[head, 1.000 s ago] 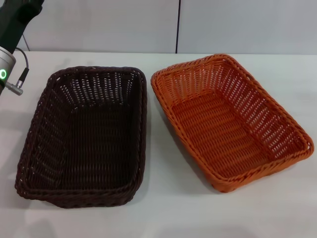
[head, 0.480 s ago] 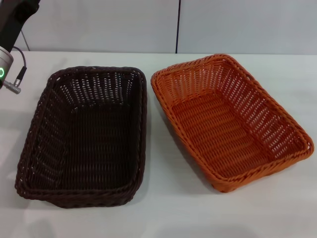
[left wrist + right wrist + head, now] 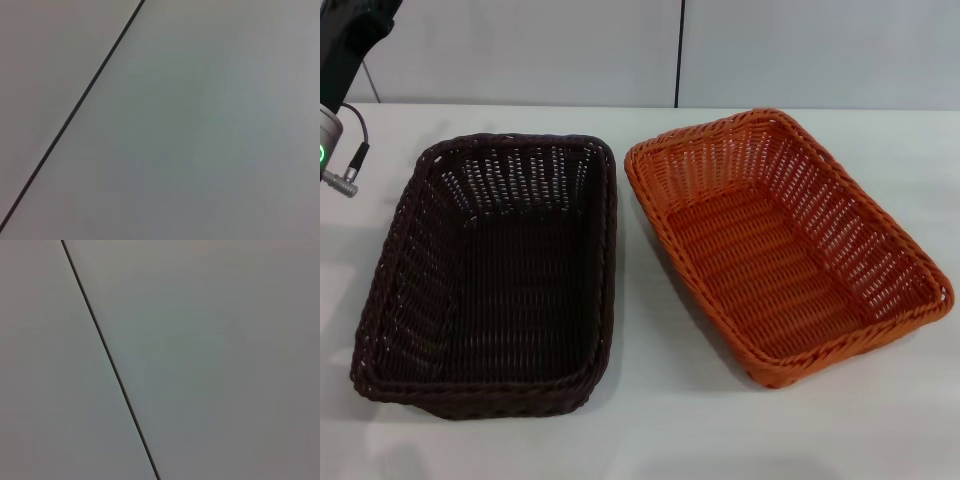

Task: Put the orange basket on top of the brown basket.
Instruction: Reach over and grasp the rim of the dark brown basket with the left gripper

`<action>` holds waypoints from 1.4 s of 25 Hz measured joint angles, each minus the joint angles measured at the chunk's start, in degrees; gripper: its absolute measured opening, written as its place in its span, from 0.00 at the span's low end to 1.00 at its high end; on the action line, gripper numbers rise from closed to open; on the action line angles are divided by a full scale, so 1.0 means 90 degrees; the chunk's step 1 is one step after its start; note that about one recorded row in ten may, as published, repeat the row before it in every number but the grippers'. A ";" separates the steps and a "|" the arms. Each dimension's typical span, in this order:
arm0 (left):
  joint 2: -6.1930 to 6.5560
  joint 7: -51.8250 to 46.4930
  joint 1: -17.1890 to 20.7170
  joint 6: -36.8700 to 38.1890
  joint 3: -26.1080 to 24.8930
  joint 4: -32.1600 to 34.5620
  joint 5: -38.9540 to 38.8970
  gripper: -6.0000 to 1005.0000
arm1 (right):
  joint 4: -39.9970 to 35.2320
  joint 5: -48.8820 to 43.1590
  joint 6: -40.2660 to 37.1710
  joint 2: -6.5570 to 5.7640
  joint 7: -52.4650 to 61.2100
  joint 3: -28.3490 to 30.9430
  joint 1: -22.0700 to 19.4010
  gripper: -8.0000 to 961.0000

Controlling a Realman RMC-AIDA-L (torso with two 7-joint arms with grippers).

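The orange basket (image 3: pixel 790 245) lies on the white table (image 3: pixel 650 430) at the right in the head view, empty and turned slightly. The brown basket (image 3: pixel 495 270) lies to its left, empty, a narrow gap between the two rims. Part of my left arm (image 3: pixel 342 60) shows at the top left edge, above the table beside the brown basket; its gripper is out of view. My right arm and gripper are out of view. Both wrist views show only a pale wall with a dark seam.
A pale wall with a dark vertical seam (image 3: pixel 679 50) stands behind the table. Bare table surface runs along the front edge and to the right of the orange basket.
My left arm has drawn back toward the top left edge of the head view. Both baskets have stayed where they were.
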 joint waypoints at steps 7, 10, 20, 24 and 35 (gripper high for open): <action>-0.0005 -0.0124 -0.0033 0.0197 0.0013 -0.0049 0.0002 0.83 | 0.0011 -0.0040 0.0115 0.0002 0.0000 -0.0007 0.0026 0.74; 0.0035 -0.0699 -0.0007 0.0676 0.0220 -0.0370 0.0075 0.83 | 0.0002 -0.0043 0.0162 -0.0005 0.0000 -0.0023 0.0055 0.74; 0.1514 -0.6496 0.0940 0.1592 0.3176 -0.3298 0.2545 0.83 | 0.0004 -0.0049 0.0167 -0.0010 -0.0001 -0.0152 0.0024 0.74; 0.2035 -0.8136 0.0966 0.0811 0.3275 -0.3860 0.3979 0.83 | 0.0001 -0.0049 0.0167 -0.0017 0.0000 -0.0164 0.0004 0.74; 0.1692 -1.1152 0.0511 -0.2280 0.1844 -0.6213 0.9454 0.83 | -0.0070 -0.0048 0.0166 -0.0126 -0.0053 -0.0206 0.0096 0.74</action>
